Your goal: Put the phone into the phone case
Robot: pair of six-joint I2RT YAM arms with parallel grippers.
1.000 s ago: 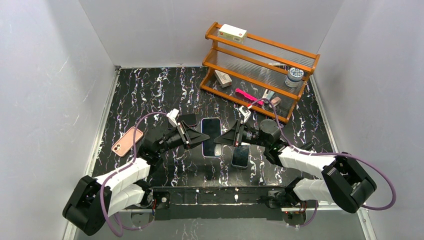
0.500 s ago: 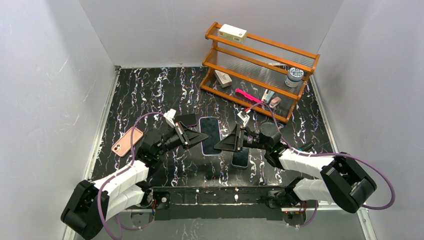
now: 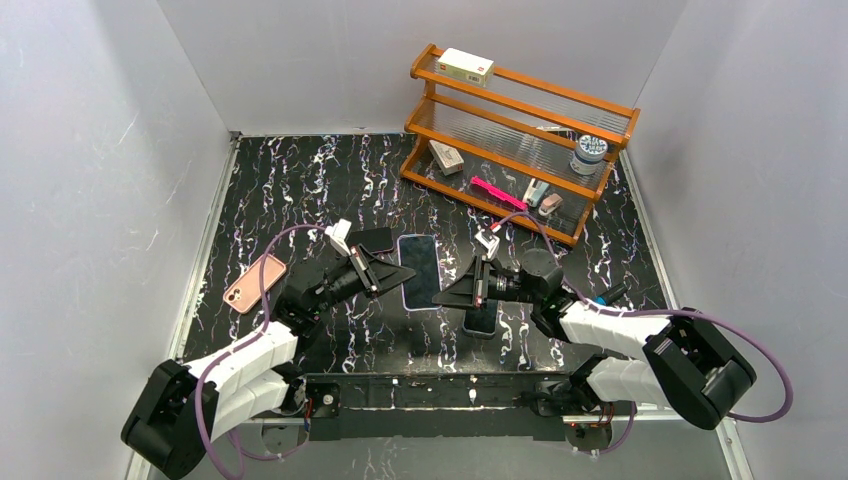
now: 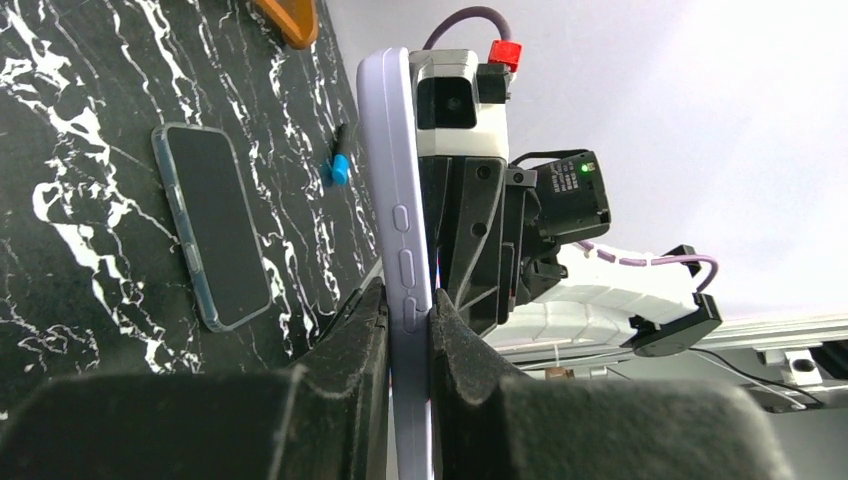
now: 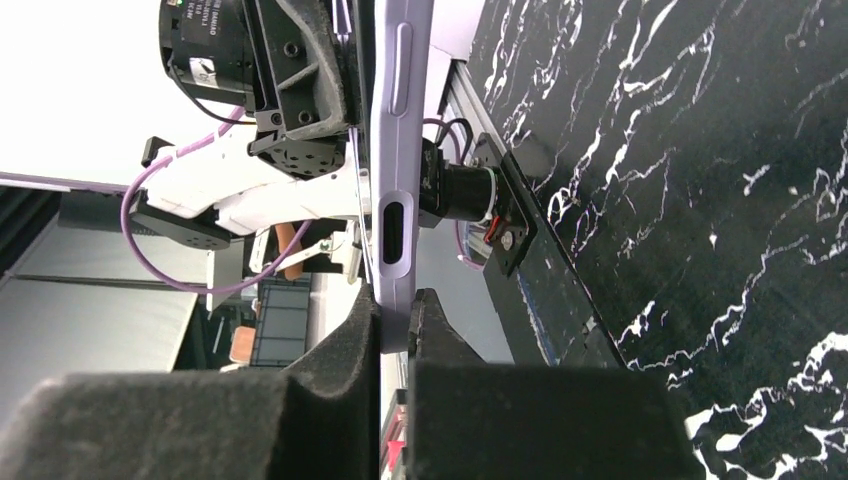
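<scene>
Phone (image 3: pixel 418 268) held between the two claws.
The lilac case (image 5: pixel 398 150) around it is clenched by left claw (image 4: pixel 409 308) and right claw (image 5: pixel 396 300) on opposite long edges, seemingly to be pressed home.

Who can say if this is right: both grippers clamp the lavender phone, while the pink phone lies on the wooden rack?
Wrong in one respect. The left gripper and right gripper do both clamp the lavender phone, but the pink phone lies on the table, far from the wooden rack, as the top external view shows.
</scene>
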